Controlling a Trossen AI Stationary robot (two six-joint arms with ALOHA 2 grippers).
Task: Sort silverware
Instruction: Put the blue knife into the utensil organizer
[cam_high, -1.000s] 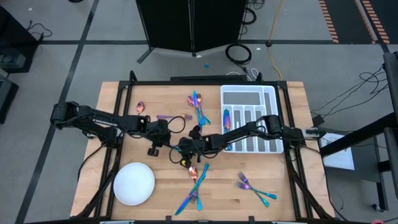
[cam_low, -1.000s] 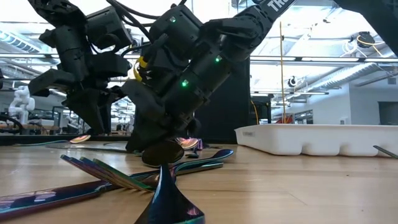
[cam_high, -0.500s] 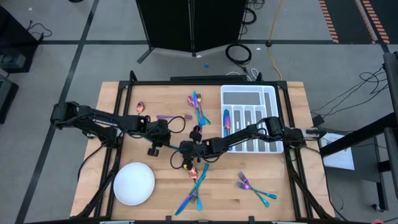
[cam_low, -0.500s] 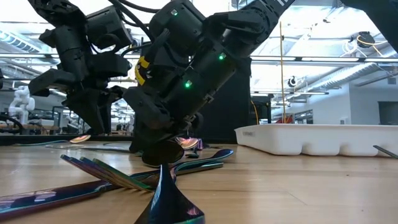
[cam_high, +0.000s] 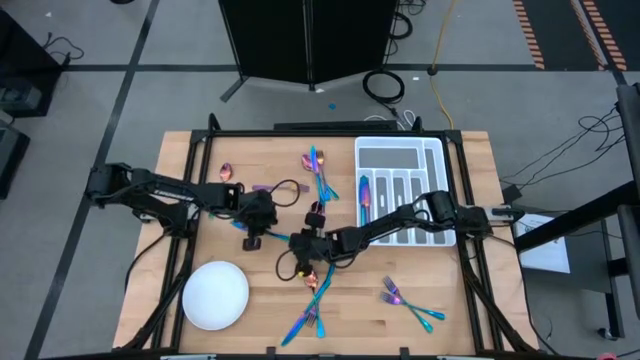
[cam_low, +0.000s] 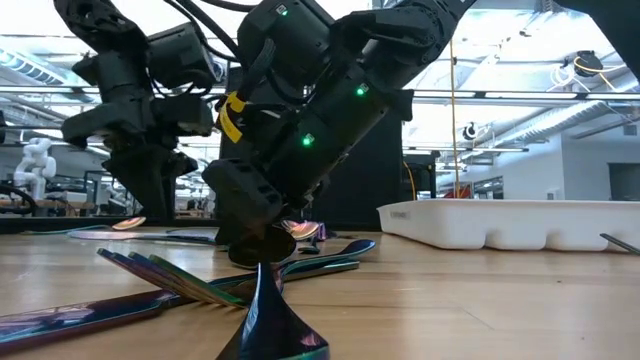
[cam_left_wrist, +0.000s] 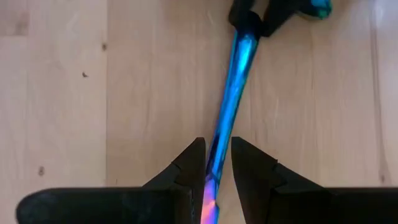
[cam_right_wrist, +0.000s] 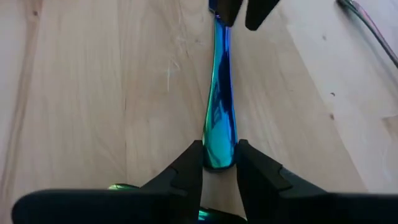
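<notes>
One slim blue-teal piece of silverware (cam_left_wrist: 233, 87) spans between my two grippers at the table's middle, low over the wood. My left gripper (cam_left_wrist: 216, 146) is shut on it near its middle, and my right gripper (cam_right_wrist: 219, 149) is shut on its broad end (cam_right_wrist: 219, 134). From above they meet nose to nose, with the left gripper (cam_high: 268, 233) to the left of the right gripper (cam_high: 298, 243). Each wrist view shows the other arm's fingers farther along the piece. Other silverware lies loose on the table. My left gripper pinches the piece's slim shaft (cam_left_wrist: 219, 140) between its two fingers, near the piece's middle. The fingers slant steeply down and lie along the piece. The piece runs on from them to the right gripper's fingers (cam_left_wrist: 252, 18). My right gripper pinches the broad rounded end (cam_right_wrist: 219, 140) of the same piece between its two fingers. The fingers slant down from the table's right and lie along the piece. The rest of the piece runs straight on to and past the left gripper's fingers (cam_right_wrist: 231, 9).
A white divided tray (cam_high: 432, 165) stands at the far right with a piece in one slot (cam_high: 365, 190). A round white plate (cam_high: 215, 295) sits at the near left. Loose silverware lies at the far middle (cam_high: 318, 170), far left (cam_high: 226, 172), near middle (cam_high: 312, 300) and near right (cam_high: 410, 303).
Both wrists have rolled with the shared piece held between them. My right gripper has shifted a little toward the table's near edge. My left gripper has stayed in place.
</notes>
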